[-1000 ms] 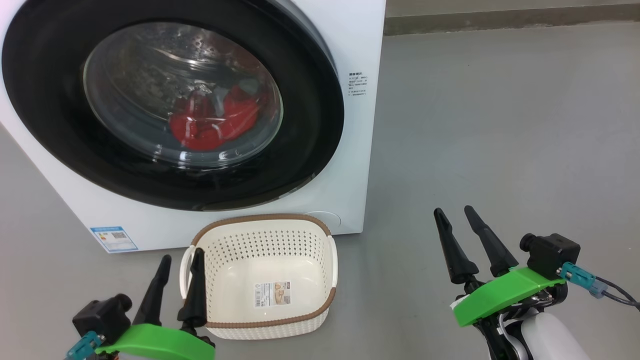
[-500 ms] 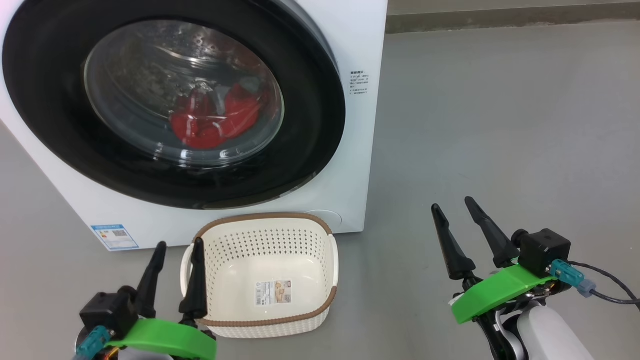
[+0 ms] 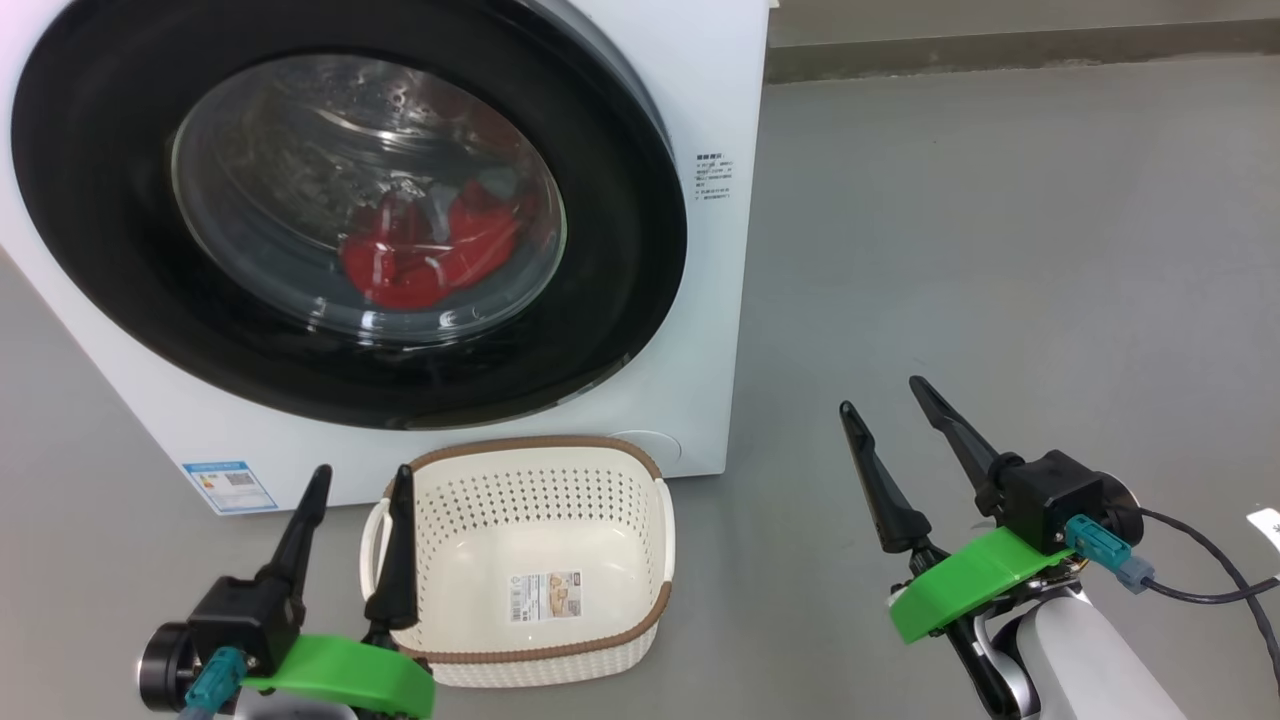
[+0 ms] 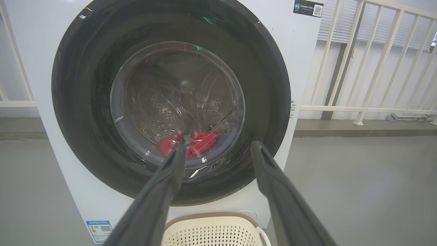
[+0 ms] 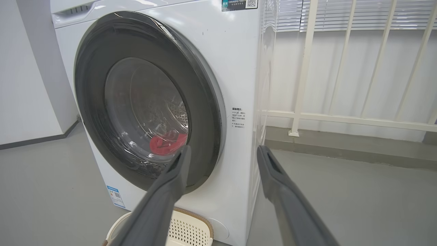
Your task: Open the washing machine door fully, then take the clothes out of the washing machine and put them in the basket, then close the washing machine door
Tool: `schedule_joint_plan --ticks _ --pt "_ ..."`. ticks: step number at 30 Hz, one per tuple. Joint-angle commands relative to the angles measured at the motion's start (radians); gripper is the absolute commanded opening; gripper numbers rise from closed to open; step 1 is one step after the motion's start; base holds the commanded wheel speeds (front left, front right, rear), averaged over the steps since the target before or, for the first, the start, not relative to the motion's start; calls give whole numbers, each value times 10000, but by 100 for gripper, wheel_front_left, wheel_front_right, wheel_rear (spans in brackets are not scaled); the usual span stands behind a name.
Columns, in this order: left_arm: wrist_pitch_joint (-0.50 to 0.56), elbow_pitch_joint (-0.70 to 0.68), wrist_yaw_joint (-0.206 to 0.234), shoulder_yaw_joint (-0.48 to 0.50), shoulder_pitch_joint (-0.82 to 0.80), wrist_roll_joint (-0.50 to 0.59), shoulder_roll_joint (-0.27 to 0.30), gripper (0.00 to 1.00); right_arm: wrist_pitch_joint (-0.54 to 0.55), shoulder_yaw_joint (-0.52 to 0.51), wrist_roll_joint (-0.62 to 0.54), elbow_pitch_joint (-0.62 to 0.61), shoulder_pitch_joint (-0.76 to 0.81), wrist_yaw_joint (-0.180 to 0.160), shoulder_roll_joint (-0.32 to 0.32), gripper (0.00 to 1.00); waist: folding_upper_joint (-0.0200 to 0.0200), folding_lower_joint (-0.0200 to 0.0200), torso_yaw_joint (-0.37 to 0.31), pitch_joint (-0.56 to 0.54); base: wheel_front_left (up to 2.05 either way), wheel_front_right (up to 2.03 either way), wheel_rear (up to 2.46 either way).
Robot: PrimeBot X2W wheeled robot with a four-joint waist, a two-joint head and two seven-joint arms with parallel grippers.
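The left gripper (image 3: 361, 472) is hovering nearest, jaws spread apart and holding nothing, beside the basket (image 3: 530, 442). The right gripper (image 3: 882, 395) is hanging over bare floor (image 3: 1000, 250), its 2 jaws equally spread and empty. The basket is sitting empty just before the washing machine (image 3: 720, 80), whose door (image 3: 620, 200) is lying shut, with red clothes (image 3: 430, 250) showing behind its glass.

Washing machine door (image 3: 250, 200) closed over red clothes (image 3: 430, 255); cream basket (image 3: 530, 443) just below.
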Motion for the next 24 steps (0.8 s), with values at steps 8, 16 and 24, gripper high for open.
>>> schedule_joint_plan --ticks 8,16,24 --pt "-122 -80 77 275 -402 45 179 100 -93 229 -26 -148 -433 4 9 100 0 -1 -8 -23 0 0 0" --pt "-122 45 48 281 -437 59 179 100 -93 222 -7 -169 -401 4 9 100 0 -1 55 6 0 0 0" --pt "-122 37 56 203 -437 107 179 100 -93 475 443 -110 -478 4 9 0 0 -1 165 107 0 0 0"
